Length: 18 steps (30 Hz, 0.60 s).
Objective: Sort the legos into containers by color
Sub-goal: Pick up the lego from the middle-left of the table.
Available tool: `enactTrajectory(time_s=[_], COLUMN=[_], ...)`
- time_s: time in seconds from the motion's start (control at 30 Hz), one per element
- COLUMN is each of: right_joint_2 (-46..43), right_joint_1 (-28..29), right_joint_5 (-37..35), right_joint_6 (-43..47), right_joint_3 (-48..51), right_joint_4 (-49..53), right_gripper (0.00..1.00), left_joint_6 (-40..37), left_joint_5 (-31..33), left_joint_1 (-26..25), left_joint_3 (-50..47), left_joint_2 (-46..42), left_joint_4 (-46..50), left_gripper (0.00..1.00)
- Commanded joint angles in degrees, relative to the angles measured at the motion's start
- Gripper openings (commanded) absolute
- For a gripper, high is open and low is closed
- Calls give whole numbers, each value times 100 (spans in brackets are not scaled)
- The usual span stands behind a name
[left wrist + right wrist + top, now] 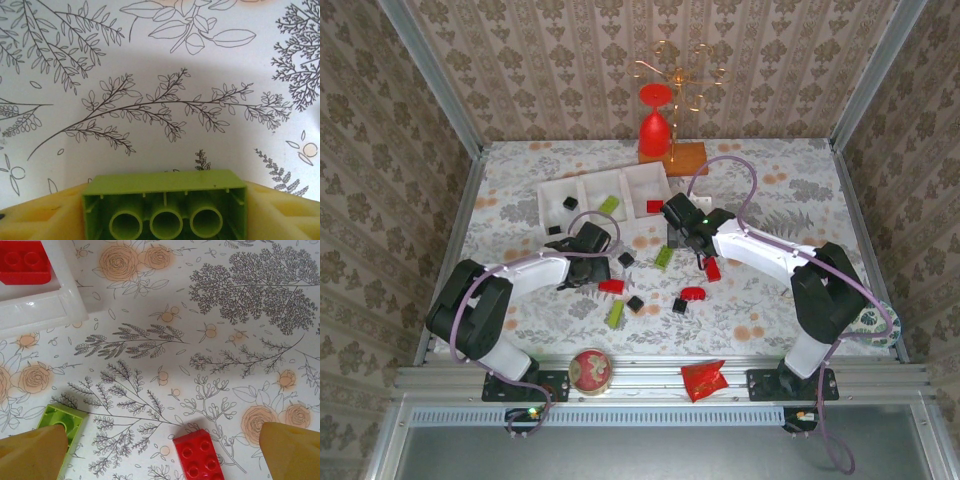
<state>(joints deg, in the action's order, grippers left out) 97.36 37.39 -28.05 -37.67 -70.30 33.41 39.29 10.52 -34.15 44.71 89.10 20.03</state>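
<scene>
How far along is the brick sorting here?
Done: two black bricks, a green brick and a red brick sit in separate tray compartments by colour. In hand: the left gripper grips a second green brick; the right gripper is open. Remaining: several loose bricks on the table.

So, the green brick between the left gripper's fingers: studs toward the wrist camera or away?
Away. The green brick shows its hollow underside with three round tubes; a yellow finger sits against each end.

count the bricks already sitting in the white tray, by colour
black brick: 2
green brick: 1
red brick: 1
total in the white tray: 4
</scene>
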Motion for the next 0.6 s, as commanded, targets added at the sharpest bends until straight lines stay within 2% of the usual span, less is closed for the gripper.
enactTrajectory(time_s=[0.0, 0.3, 0.57], right_joint_2=[11, -19, 20], right_joint_1=[23, 74, 84], right_joint_5=[-18, 89, 81], right_joint_6=[-338, -584, -577], right_joint_3=[155, 456, 390], right_joint_4=[88, -72, -63], right_gripper=[100, 100, 100], left_joint_6=[-84, -220, -303], left_joint_5=[65, 226, 360], left_joint_1=[58, 75, 75], left_joint_3=[42, 12, 62], left_joint_2=[42, -343, -628], left_joint_4=[25, 133, 159], left_gripper=[64, 52, 49])
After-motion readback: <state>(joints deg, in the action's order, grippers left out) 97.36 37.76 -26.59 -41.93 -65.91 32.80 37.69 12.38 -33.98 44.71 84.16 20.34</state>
